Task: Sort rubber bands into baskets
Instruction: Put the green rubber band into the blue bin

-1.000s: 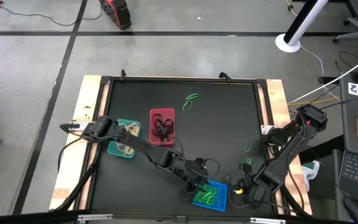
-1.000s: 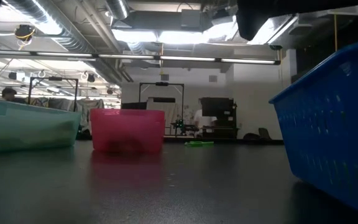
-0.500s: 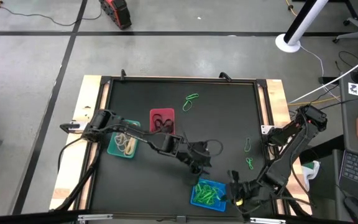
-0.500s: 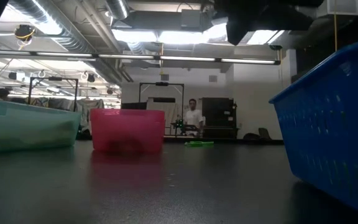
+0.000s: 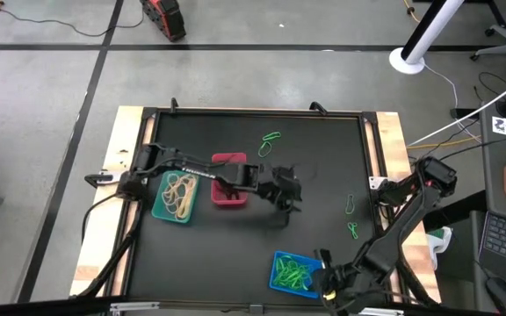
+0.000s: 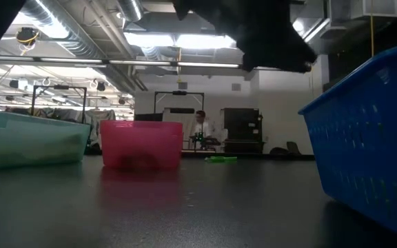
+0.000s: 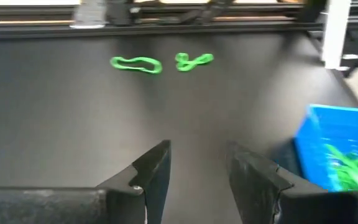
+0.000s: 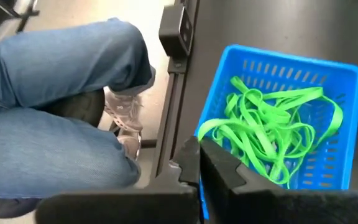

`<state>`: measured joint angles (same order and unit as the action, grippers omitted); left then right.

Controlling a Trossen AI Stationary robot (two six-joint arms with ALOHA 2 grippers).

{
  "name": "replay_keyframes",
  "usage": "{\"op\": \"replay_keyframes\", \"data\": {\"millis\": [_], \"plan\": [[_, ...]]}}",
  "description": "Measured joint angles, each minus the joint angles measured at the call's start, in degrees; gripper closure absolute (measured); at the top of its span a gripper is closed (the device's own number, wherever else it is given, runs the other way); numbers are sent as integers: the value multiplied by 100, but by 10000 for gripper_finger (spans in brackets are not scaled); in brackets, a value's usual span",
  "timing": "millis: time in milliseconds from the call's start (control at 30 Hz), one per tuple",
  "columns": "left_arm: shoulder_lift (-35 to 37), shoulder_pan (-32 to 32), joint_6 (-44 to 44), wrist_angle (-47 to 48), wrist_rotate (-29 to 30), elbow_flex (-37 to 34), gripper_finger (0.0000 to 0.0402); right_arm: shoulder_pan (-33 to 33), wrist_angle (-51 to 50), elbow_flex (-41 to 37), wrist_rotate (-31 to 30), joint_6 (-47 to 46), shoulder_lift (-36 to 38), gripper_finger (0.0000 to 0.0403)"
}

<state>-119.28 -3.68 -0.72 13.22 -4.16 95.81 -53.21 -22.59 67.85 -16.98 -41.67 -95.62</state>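
Long ceiling lights (image 6: 185, 38) shine bright white in the low view and make a strong glare. The dark arm (image 6: 253, 31) in front of them looks like a black shape. The black table (image 5: 314, 219) is evenly lit from above, with soft shadows. In the left wrist view the blue basket (image 7: 337, 146) and green rubber bands (image 7: 135, 64) look smeared and blurry.
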Motion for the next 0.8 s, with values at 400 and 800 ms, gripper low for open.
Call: {"op": "replay_keyframes", "data": {"millis": [400, 800], "plan": [[0, 883, 320, 353, 0, 0, 251, 72, -24, 0, 22, 8, -122, 395], [-4, 1613, 319, 1080, 275, 0, 251, 617, -46, 0, 957, 6, -122, 330]]}}
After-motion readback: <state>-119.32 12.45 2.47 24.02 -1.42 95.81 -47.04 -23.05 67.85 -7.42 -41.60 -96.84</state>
